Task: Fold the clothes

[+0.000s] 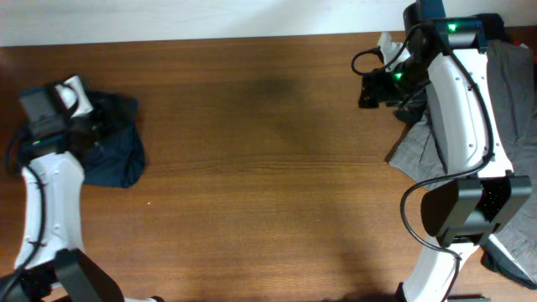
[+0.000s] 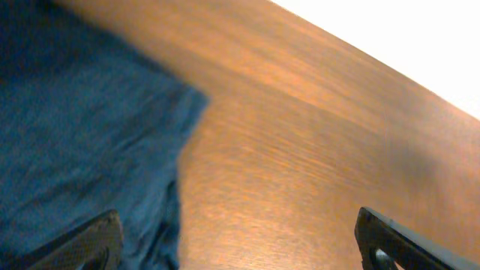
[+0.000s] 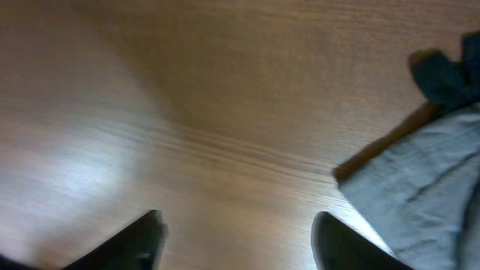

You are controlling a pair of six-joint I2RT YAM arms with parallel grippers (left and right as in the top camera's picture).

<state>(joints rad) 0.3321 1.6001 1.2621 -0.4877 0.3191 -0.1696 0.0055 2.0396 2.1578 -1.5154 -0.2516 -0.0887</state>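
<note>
A dark blue folded garment lies at the table's left side; it fills the left of the left wrist view. My left gripper is open above its right edge, holding nothing. A heap of grey clothes lies at the right edge of the table; a grey corner shows in the right wrist view. My right gripper is open and empty over bare wood, left of the grey heap.
The brown wooden table runs between the two piles. A white wall edge borders the far side. A dark cloth bit lies beside the grey heap.
</note>
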